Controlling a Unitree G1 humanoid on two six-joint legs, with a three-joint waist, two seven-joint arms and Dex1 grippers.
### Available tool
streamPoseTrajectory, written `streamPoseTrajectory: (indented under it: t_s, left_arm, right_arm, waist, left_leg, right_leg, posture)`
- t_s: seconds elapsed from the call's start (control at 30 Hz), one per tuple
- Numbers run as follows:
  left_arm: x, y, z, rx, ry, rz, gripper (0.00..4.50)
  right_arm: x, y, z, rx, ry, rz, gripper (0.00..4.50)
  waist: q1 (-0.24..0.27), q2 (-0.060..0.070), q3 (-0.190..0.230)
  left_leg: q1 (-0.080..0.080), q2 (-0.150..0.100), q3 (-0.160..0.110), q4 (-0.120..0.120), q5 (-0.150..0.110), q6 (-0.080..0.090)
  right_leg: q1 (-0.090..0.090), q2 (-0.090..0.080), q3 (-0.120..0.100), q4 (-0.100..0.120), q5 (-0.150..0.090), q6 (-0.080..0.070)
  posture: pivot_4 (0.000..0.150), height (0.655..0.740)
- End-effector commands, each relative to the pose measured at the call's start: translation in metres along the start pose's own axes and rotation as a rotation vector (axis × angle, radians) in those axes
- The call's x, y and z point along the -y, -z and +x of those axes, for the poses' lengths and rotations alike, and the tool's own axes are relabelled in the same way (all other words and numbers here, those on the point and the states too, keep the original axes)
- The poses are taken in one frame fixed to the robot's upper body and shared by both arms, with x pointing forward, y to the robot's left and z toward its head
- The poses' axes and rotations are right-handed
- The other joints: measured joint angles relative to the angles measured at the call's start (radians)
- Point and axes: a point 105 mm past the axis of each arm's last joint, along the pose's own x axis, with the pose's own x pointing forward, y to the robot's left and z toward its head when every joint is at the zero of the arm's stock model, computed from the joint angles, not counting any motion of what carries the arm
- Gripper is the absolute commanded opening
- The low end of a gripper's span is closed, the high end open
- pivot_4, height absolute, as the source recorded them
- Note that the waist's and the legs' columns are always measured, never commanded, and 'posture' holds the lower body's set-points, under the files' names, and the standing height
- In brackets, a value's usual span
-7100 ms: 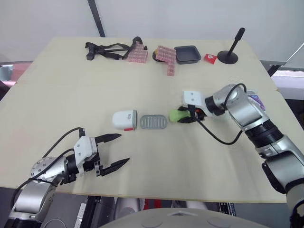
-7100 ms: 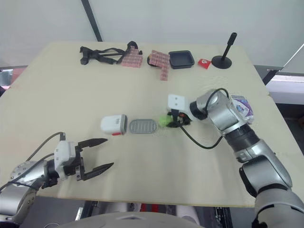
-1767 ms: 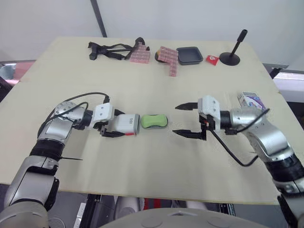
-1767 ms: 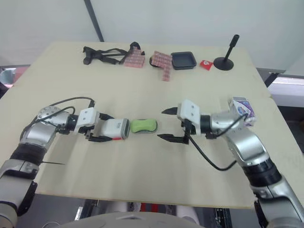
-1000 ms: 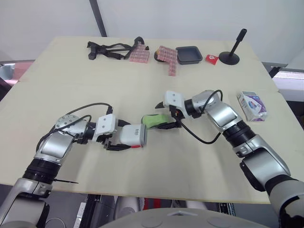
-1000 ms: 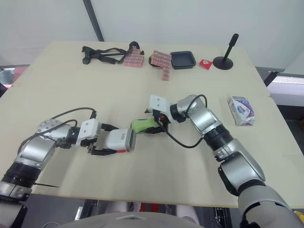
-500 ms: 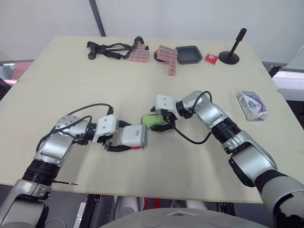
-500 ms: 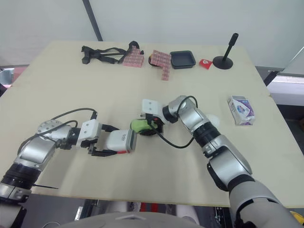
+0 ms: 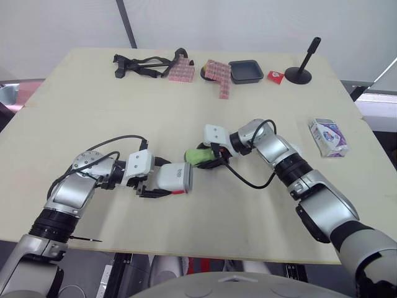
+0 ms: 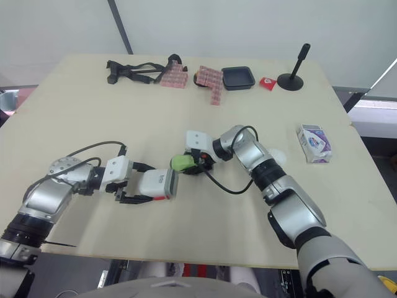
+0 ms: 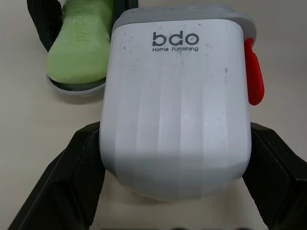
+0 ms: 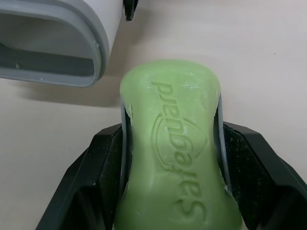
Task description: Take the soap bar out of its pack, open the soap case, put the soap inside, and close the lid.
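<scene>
We see left pincer (image 9: 160,181) clamped on white soap case (image 11: 175,110), right pincer (image 9: 211,159) clamped on green soap bar (image 12: 175,143) just beside case's open mouth.

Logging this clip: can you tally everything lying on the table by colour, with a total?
Green: 1, soap bar
White: 2, soap case, item by the right forearm
Grey: 1, inner tray under the soap bar
White-purple: 1, soap pack
Pink: 2, checked pieces
Black or dark: 4, strap bundle, dark tray, stand, dark-and-yellow item under a checked piece
Red: 1, small packet
Total: 12
</scene>
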Motion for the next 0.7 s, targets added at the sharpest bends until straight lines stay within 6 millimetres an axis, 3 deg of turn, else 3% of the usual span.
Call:
streamPoseTrajectory:
  t_s: [0.03,0.1,0.27,0.5,0.7]
  left_arm:
    - [-0.001,-0.001,-0.003,-0.003,-0.006,0.018,3.65]
    - [-0.001,-0.001,-0.003,-0.003,-0.006,0.018,3.65]
    - [-0.004,-0.003,-0.001,0.003,-0.004,0.017,3.65]
    - [-0.013,-0.006,0.006,0.006,-0.012,0.004,3.65]
    - [-0.023,-0.018,0.018,0.042,-0.031,-0.006,3.65]
  right_arm:
    - [0.002,0.005,-0.008,-0.019,0.025,-0.002,2.55]
    - [0.002,0.005,-0.008,-0.019,0.028,-0.004,2.55]
    - [-0.001,0.002,-0.040,-0.020,0.085,-0.036,2.55]
    - [-0.029,-0.001,-0.076,-0.029,0.110,-0.046,2.55]
    - [-0.048,-0.012,-0.086,-0.027,0.105,-0.049,2.55]
  waist:
    - [0.001,0.000,0.000]
    - [0.001,0.000,0.000]
    - [0.013,0.000,0.000]
    - [0.016,0.000,0.000]
    - [0.017,0.000,0.000]
  left_leg:
    - [0.000,0.000,0.000,0.000,0.000,0.000]
    - [0.000,0.000,0.000,0.000,0.000,0.000]
    - [-0.001,0.000,0.000,0.000,0.000,0.000]
    - [-0.002,0.001,0.000,0.000,0.000,0.000]
    - [-0.001,0.001,0.000,0.000,0.000,0.000]
  right_leg:
    - [0.000,0.000,0.000,0.000,0.000,0.000]
    - [0.000,0.000,0.000,0.000,0.000,0.000]
    - [0.000,0.000,0.000,-0.001,0.000,0.000]
    - [-0.001,0.002,0.005,-0.001,0.000,0.000]
    - [-0.001,0.002,0.006,-0.002,0.000,0.000]
  posture:
    - [0.150,0.7400]
    - [0.150,0.7400]
    - [0.150,0.7400]
    - [0.150,0.7400]
    - [0.150,0.7400]
